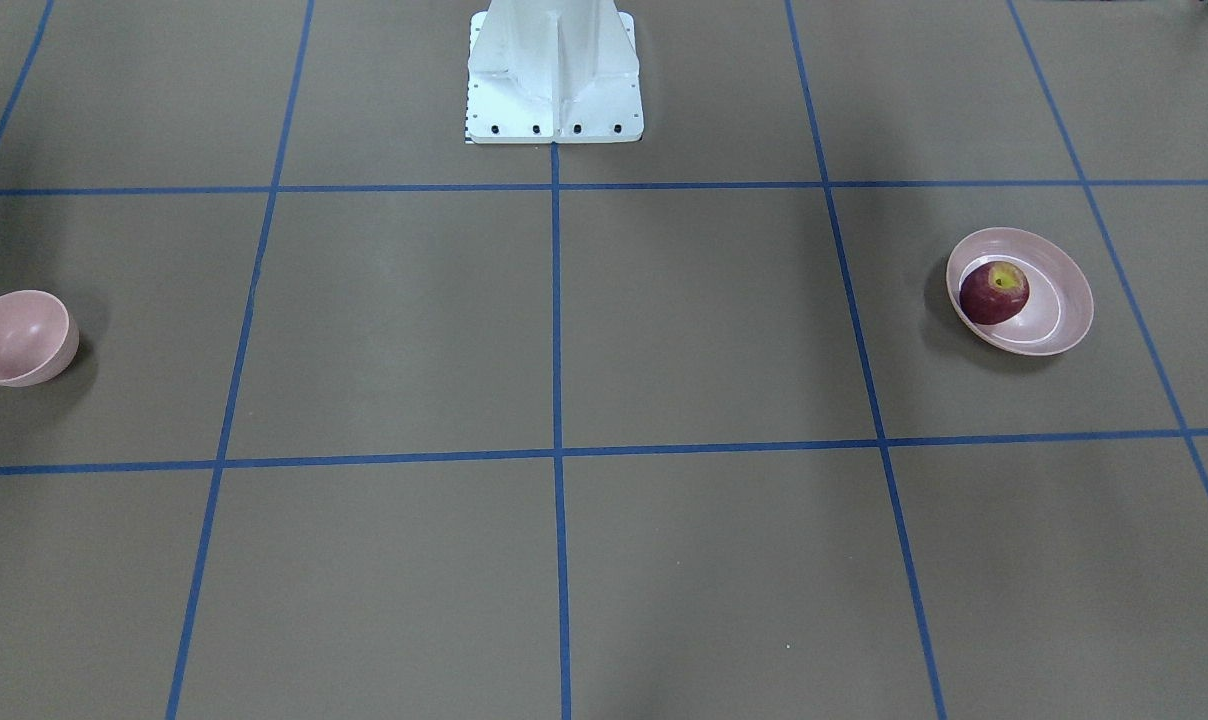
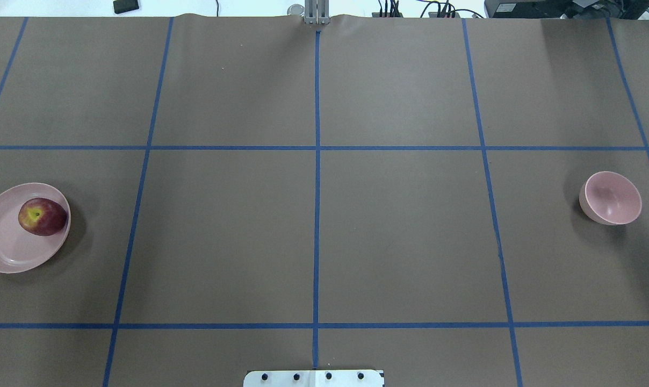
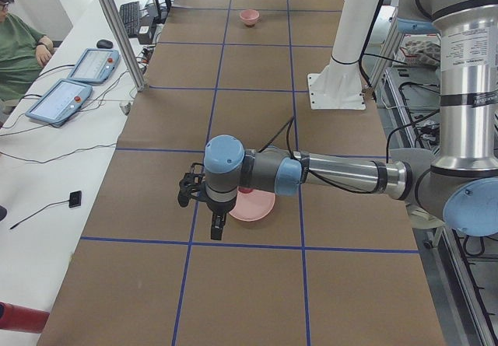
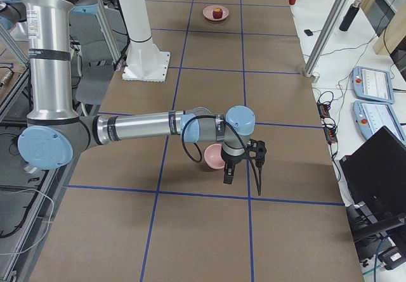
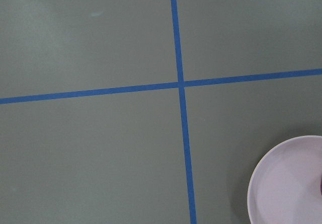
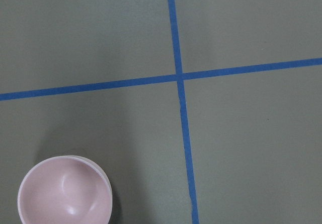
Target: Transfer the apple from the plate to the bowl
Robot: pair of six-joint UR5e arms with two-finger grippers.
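A brown tabletop point(image 2: 222, 242) is shown with the apple point(image 2: 42, 216) on the plate point(image 2: 7, 252), well apart from the bowl point(image 2: 612, 199); whether the left gripper point(image 3: 189, 192) and right gripper point(image 4: 256, 150) are parted cannot be told; a centred top-down grasp is advised.

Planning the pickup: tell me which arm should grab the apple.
Left. The left gripper hovers by the plate holding the apple; the right gripper hangs by the bowl, at the opposite end.
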